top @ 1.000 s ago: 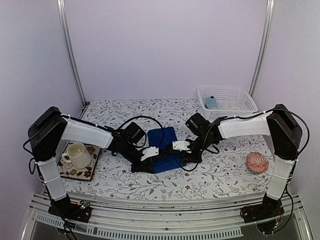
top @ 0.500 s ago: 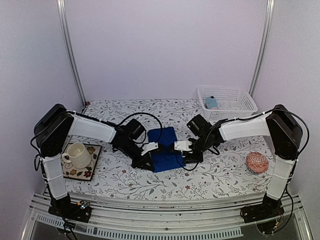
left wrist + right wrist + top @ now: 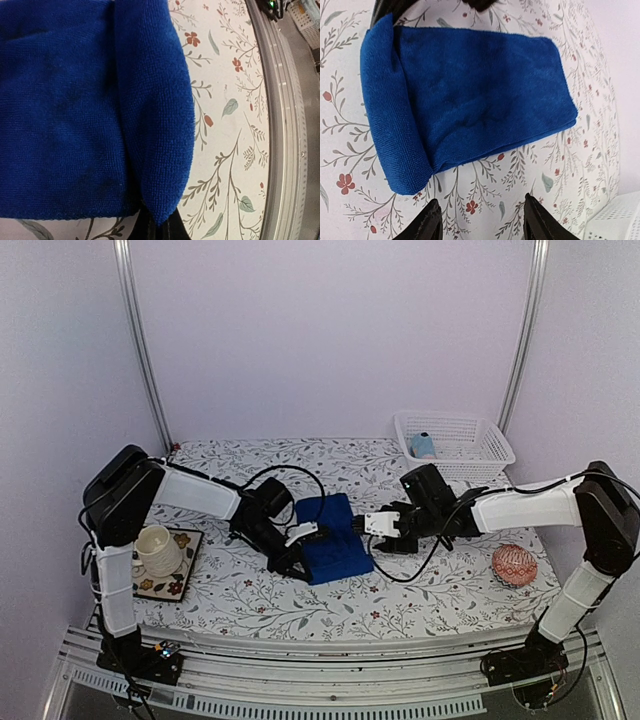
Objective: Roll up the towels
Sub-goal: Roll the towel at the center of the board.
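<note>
Mid-roll, long royal-blue terry towel [image 3: 335, 552]: left claw [image 3: 161, 229] pinching fold at 9 o'clock end; right claw [image 3: 484, 220] open, empty, at 3 o'clock. Next, likely: right grabs fold, both roll.

Robot lab test booth, folks, dressed up as a home counter!

Look at this: plain lilac walls [image 3: 330, 330] boxing the space in, aluminium posts [image 3: 140, 350] running up the back corners, and a slotted metal rail [image 3: 330, 682] across the near edge with two robot arms, left arm [image 3: 190, 495] and right arm [image 3: 530, 505], bolted onto it, black cables [image 3: 290, 478] looping loose. And the counter [image 3: 300, 612]? Covered in a floral cloth and set with household props: a white cup [image 3: 155, 548] on a patterned tile [image 3: 182, 586], a white plastic basket [image 3: 492, 446], a pink-red patterned bowl [image 3: 514, 565], a royal-blue towel [image 3: 335, 540]. Staged, not lived in!
</note>
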You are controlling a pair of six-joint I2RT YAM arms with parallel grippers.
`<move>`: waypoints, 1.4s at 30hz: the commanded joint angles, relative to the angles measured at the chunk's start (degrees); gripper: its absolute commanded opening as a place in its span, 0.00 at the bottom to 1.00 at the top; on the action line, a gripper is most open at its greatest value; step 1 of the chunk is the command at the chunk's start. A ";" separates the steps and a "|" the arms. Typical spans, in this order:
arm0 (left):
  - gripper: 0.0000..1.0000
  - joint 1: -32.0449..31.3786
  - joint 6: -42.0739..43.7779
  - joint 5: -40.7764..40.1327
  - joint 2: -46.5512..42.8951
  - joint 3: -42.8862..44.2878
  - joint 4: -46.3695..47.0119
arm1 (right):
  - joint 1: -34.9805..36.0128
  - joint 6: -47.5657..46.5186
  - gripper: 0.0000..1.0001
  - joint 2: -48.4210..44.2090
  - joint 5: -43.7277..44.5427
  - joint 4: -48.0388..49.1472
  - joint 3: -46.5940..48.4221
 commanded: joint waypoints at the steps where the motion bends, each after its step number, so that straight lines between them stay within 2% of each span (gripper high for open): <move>1: 0.00 1.38 -0.93 -0.11 3.23 1.82 -2.68 | 1.85 -6.14 0.56 -4.86 -3.40 8.96 -5.94; 5: 0.00 2.44 -1.99 1.70 5.20 3.19 -4.55 | 5.44 -9.33 0.58 -7.02 -4.07 14.13 -11.53; 10: 0.00 2.88 -3.03 3.52 6.43 3.48 -5.29 | 9.59 -9.33 0.58 -5.43 0.02 21.41 -15.35; 18: 0.00 3.22 -3.67 3.91 7.11 3.91 -5.46 | 10.71 -8.38 0.57 0.90 7.33 29.83 -15.81; 31: 0.00 4.19 -4.73 4.29 7.93 4.77 -5.90 | 10.71 -7.33 0.56 4.86 9.82 34.10 -16.74; 42: 0.00 5.15 -5.34 5.25 8.23 5.19 -5.99 | 10.79 -7.89 0.53 7.18 8.28 33.95 -16.07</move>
